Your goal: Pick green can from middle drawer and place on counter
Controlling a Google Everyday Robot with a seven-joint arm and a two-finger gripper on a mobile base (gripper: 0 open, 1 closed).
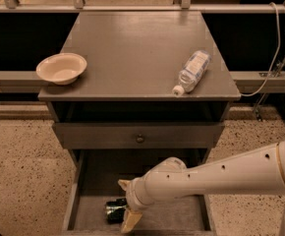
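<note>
The green can (114, 211) lies on its side on the floor of the open middle drawer (177, 216), near the front left. My gripper (125, 205) reaches down into the drawer on the white arm (216, 177) coming from the right. Its pale fingers (131, 221) stand apart, one behind the can and one in front of it, right at the can's right end. I cannot tell whether they touch it. The counter (137, 43) is the grey cabinet top above.
A cream bowl (61, 68) sits at the counter's left edge. A clear plastic bottle (191, 72) with a white cap lies at its right front. A shut drawer front with a round knob (140, 138) is above the open drawer. Speckled floor lies on both sides.
</note>
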